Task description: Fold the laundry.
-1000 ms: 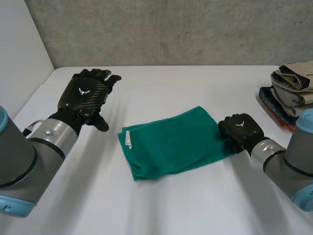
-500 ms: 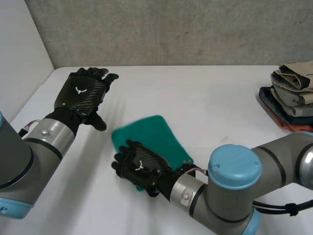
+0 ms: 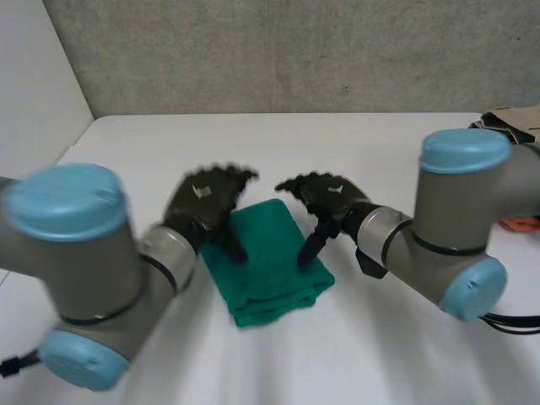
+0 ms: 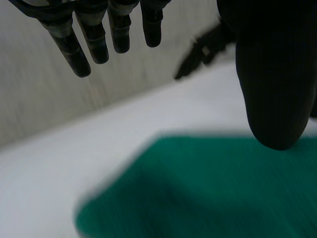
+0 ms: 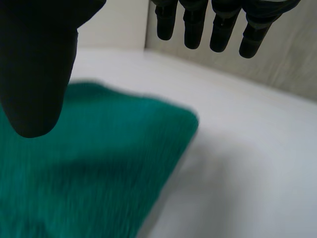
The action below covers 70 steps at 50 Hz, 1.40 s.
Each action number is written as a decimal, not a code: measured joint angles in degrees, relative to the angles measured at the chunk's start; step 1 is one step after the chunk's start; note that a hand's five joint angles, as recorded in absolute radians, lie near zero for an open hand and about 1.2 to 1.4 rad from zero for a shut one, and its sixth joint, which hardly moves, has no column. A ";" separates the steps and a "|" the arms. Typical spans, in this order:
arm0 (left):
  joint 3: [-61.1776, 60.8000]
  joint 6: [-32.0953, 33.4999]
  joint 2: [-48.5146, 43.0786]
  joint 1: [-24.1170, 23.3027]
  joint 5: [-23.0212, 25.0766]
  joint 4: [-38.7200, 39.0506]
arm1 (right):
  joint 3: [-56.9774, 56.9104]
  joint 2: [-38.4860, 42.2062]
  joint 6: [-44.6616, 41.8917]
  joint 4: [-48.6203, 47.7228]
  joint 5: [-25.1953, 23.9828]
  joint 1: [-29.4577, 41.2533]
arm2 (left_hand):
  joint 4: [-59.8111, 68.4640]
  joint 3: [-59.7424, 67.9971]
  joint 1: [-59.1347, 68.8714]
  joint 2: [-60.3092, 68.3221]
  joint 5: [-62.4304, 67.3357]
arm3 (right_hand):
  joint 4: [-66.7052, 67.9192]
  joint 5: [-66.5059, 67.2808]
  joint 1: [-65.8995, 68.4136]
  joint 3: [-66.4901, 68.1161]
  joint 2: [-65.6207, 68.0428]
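Note:
A green towel [image 3: 268,263] lies folded into a compact, nearly square shape in the middle of the white table [image 3: 380,152]. My left hand [image 3: 202,201] hovers at the towel's far left corner, open, thumb pointing down over the left edge. My right hand [image 3: 331,196] is at the far right corner, open too, its thumb pointing down toward the right edge. In the left wrist view the towel [image 4: 208,193] spreads under the straight fingers [image 4: 99,34] and the thumb, with nothing held. The right wrist view shows the towel [image 5: 89,163] below the thumb, fingers [image 5: 223,20] straight and apart from the cloth.
A stack of folded clothes [image 3: 516,121] sits at the table's far right edge, partly behind my right arm, with something orange [image 3: 519,224] below it. A concrete wall runs along the back. Bare table lies in front of the towel and to its left.
My right hand carried the towel's right side over to the left, let go and drew back to the right edge, opening. My left hand came in from the far left to the towel.

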 measured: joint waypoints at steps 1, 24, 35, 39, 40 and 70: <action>0.47 -0.01 -1.20 -0.62 -0.99 -0.98 | -1.28 1.18 -0.81 1.27 -0.06 0.07 | 0.00 0.00 0.00 0.00 0.00 | 0.00 0.00 0.00 0.00 0.00; 6.24 6.69 -1.91 -0.28 -6.97 -6.95 | -2.74 2.51 -22.69 -0.31 8.77 1.62 | 0.00 0.00 0.00 0.00 -0.02 | 0.00 -0.01 0.00 0.00 0.00; 20.39 7.51 3.59 1.86 11.93 -7.31 | 23.13 -8.78 -25.40 -21.09 9.50 8.17 | 0.00 0.00 0.00 0.00 -0.02 | 0.00 -0.01 0.00 0.00 0.00; 23.60 7.46 3.29 3.25 23.50 -8.99 | 28.17 -8.55 -25.40 -25.40 9.40 9.77 | 0.00 0.00 0.00 0.00 -0.02 | 0.00 -0.01 0.00 0.00 0.00; 24.34 7.42 3.12 3.66 26.89 -9.57 | 29.65 -8.03 -25.41 -27.59 9.46 10.39 | 0.00 0.00 0.00 0.00 -0.02 | 0.00 -0.01 0.00 0.00 0.00; 26.19 7.15 0.85 4.45 38.72 -11.76 | 20.80 2.73 -27.18 -37.64 8.91 10.98 | 0.00 0.00 0.00 0.00 -0.02 | 3.69 3.35 2.53 3.74 3.86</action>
